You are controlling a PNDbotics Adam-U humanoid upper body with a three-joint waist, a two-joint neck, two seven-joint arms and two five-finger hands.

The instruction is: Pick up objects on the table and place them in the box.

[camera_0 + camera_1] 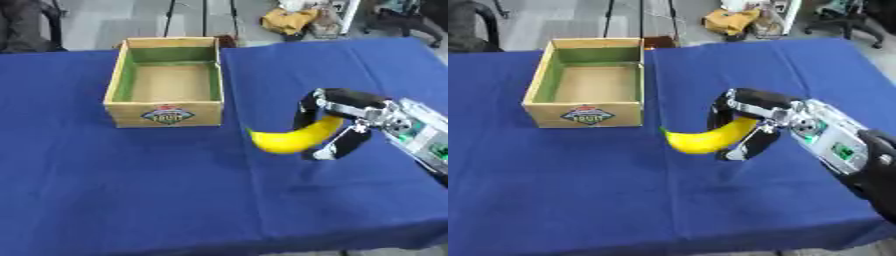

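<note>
One curved yellow banana (pixel 293 138) is grasped by the right robot hand (pixel 337 120), its black fingers curled around one end. It is held over the blue-clothed tabletop (pixel 131 190), right of the open wooden box (pixel 166 114).

A robot test area in a lab or workshop, not a home. A table draped in a plain dark blue cloth (pixel 131 190) stands on a bare grey hard floor (pixel 131 20). Behind it are thin black stand legs (pixel 607 19), part of a black chair (pixel 470 30) at the far left, and a crumpled yellow bag or cloth (pixel 289 21) lying on the floor.
</note>
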